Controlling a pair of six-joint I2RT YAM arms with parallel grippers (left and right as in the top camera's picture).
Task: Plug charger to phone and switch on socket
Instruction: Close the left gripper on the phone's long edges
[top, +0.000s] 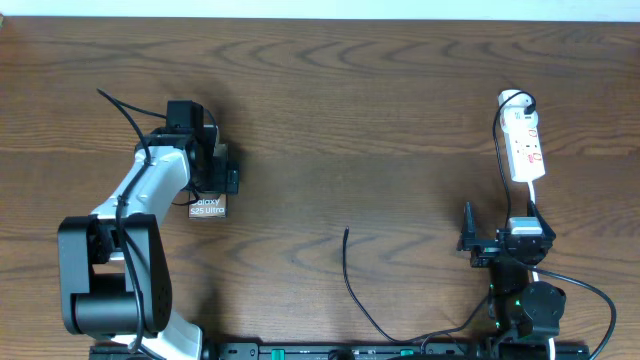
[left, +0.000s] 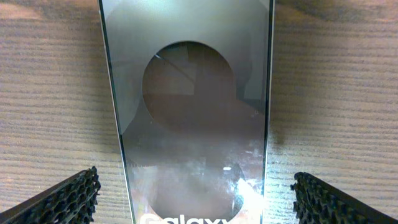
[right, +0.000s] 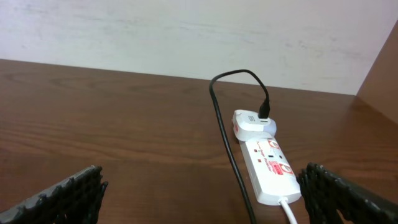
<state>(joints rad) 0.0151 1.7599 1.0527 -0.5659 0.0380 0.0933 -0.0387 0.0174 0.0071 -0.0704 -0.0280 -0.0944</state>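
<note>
Flat brown-bronze rectangular phone (top: 208, 207) on wooden counter (top: 350, 120), between the fingers of the spread left gripper (left: 196, 198), untouched. Thin black charger cable (top: 355, 290) loose, right of phone. White elongated socket strip (top: 524, 145) far right of phone, with the right gripper (right: 202, 193) spread and empty.

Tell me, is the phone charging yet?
Not yet. Nothing is finished: the charger lies loose on the table, away from the phone. The open left hand hovers over the phone; the open right hand faces the socket. Plugging in and switching on remain.

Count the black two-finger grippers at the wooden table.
2. Left gripper: open, straddling the brown-bronze rectangular phone. Right gripper: open, facing the white elongated power strip. None seems hidden.
</note>
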